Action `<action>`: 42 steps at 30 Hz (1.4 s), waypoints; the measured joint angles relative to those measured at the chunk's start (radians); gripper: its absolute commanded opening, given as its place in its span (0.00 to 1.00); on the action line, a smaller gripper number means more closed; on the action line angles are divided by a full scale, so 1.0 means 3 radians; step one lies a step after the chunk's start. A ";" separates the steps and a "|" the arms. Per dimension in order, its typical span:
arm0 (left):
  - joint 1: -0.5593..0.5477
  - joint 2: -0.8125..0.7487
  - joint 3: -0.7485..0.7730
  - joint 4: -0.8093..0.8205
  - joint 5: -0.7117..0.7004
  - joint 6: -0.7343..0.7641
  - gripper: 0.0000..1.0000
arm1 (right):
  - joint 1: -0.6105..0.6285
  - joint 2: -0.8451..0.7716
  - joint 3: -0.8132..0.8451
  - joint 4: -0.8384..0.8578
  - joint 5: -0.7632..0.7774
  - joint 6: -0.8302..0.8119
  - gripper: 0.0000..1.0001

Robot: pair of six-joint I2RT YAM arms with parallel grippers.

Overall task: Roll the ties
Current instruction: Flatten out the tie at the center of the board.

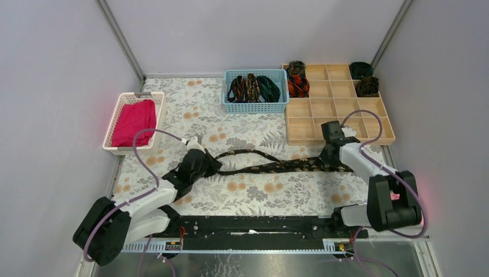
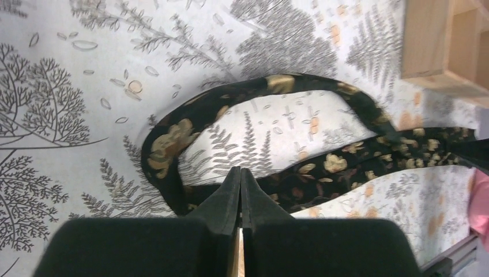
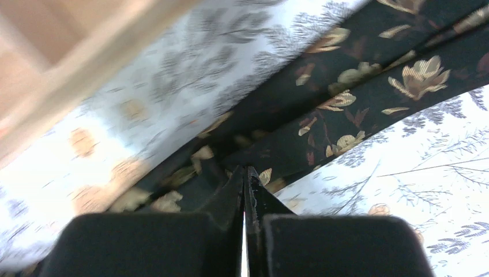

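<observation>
A long black tie (image 1: 271, 167) with gold-brown flowers lies stretched across the floral mat between my two grippers. My left gripper (image 1: 214, 163) is at its left end. In the left wrist view its jaws (image 2: 240, 171) are shut, with the tie (image 2: 346, 164) looping out from the tips. My right gripper (image 1: 330, 152) is at the tie's wide right end. In the right wrist view the right gripper (image 3: 245, 169) is shut, its tips set into the folded tie (image 3: 369, 98). Rolled ties (image 1: 298, 85) sit in a wooden tray.
A blue basket (image 1: 254, 107) at the back holds several loose ties. The wooden compartment tray (image 1: 323, 108) stands at the back right, close behind my right gripper. A white basket (image 1: 115, 118) with a magenta cloth (image 1: 135, 121) is at the left.
</observation>
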 measured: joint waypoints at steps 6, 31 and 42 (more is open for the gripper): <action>0.0000 -0.0425 0.0270 -0.0275 -0.0104 0.0057 0.07 | 0.0537 -0.0668 0.0211 -0.0025 -0.0085 -0.0261 0.13; 0.0000 -0.0666 0.0678 -0.0998 -0.0585 0.0081 0.06 | 0.0989 0.0507 0.0529 0.0413 -0.0524 -0.0659 0.05; 0.0000 -0.0629 0.0576 -0.0858 -0.0577 0.0092 0.06 | 0.0992 0.0699 0.0487 0.0506 -0.0565 -0.0492 0.06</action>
